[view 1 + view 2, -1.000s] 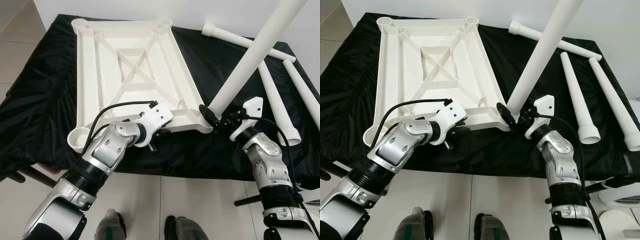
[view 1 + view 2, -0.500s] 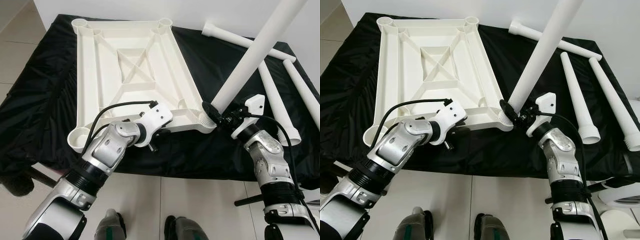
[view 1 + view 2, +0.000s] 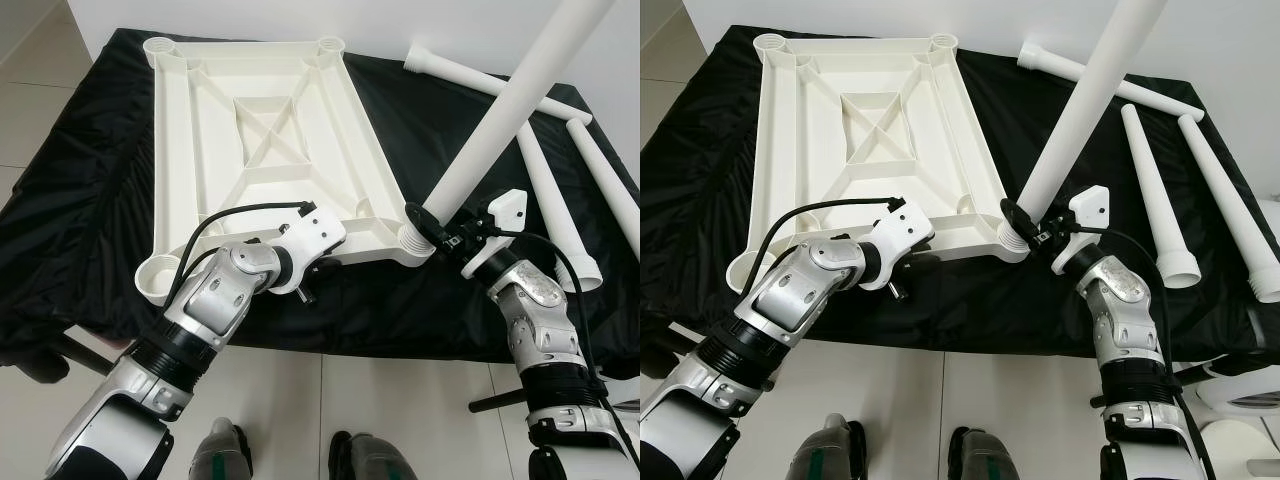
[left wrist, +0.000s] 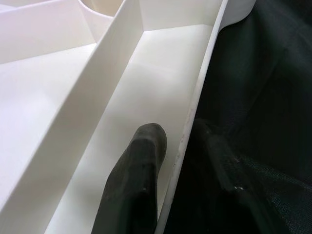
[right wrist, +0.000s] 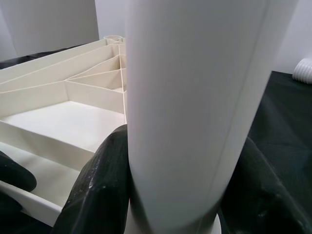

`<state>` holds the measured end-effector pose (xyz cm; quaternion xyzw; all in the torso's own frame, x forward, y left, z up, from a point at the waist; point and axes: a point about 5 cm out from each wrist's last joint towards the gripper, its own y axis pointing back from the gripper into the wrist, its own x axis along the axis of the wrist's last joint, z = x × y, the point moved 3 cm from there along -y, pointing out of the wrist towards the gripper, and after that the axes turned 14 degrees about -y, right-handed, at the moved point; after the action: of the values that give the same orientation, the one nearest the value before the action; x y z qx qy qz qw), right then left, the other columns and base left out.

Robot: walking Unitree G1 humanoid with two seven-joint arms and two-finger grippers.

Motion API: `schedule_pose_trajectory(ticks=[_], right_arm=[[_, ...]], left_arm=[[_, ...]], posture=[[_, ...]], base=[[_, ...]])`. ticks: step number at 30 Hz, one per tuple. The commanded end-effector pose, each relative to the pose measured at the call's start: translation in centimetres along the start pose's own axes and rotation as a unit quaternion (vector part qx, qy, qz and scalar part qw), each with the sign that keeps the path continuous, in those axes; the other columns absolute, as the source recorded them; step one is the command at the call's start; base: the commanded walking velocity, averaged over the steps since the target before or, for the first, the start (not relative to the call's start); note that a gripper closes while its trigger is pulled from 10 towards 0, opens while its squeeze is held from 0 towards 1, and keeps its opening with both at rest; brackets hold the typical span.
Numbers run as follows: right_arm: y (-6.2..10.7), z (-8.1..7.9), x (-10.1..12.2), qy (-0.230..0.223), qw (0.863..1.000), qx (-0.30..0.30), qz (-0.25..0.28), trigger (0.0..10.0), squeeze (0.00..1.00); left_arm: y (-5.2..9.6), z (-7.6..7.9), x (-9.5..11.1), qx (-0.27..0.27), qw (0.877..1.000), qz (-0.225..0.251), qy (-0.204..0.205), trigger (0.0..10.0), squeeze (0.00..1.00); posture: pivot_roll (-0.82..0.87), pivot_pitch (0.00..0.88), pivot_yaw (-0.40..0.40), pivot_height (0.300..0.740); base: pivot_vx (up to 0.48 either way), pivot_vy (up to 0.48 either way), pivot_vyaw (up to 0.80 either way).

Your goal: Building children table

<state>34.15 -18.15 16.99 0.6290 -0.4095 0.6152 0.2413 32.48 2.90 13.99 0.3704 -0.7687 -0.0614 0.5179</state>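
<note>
Right gripper (image 3: 436,232) clamps long white plastic leg (image 3: 505,118), base at near-right corner socket of upturned white tabletop (image 3: 262,150). Left gripper (image 4: 183,146) pinches its near rim (steadying). Next: straighten, seat leg.

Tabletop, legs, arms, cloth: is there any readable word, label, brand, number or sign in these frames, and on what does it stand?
None can be read.
White tabletop: plain ribbed plastic, no marking.
Held leg and the loose legs: plain white.
Black cloth: unprinted.
Left gripper and right gripper: no visible lettering.
</note>
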Motion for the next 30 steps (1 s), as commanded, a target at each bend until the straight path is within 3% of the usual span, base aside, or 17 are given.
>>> schedule_pose_trajectory(ticks=[1,30], right_arm=[[0.5,0.0,-1.1,-0.006,1.000,-0.013,-0.017,10.0,0.00],[-0.7,-2.5,-1.3,0.002,0.992,-0.124,0.030,10.0,0.00]], left_arm=[[0.1,0.0,1.1,-0.006,1.000,0.015,-0.022,10.0,0.00],[0.0,0.1,1.2,-0.006,0.999,0.017,-0.026,10.0,0.00]], posture=[[0.01,0.119,-0.035,0.740],[0.02,0.096,-0.040,0.740]], base=[[0.000,0.000,0.00],[0.000,0.000,0.00]])
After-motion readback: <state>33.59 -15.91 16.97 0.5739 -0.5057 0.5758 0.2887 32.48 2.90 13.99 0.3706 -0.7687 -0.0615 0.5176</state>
